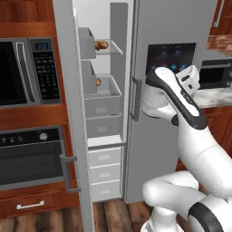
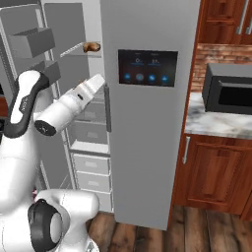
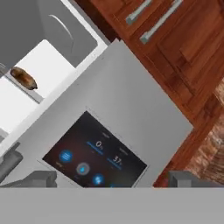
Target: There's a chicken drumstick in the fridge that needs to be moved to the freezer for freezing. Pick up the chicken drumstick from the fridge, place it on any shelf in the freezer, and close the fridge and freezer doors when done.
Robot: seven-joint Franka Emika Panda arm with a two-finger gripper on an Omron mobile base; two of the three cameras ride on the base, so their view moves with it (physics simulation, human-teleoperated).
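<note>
Grey fridge door [image 2: 147,147] with dark, blue-icon display panel [image 2: 147,67]; golden-brown chicken drumstick [image 2: 91,47]; reddish-brown wooden cabinets [image 2: 211,177].

Top glass shelf [image 1: 113,47] in the open compartment — 1 chicken drumstick [image 1: 101,45] directly on it.

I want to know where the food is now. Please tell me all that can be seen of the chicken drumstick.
The chicken drumstick is a small lumpy golden-brown piece with a darker underside. It lies on its side on a thin clear glass shelf high in the open section of the grey unit, near the shelf's front rim. Only the shelf touches it. The closed door with the dark display panel stands to its right. The fingers are apart from it.
</note>
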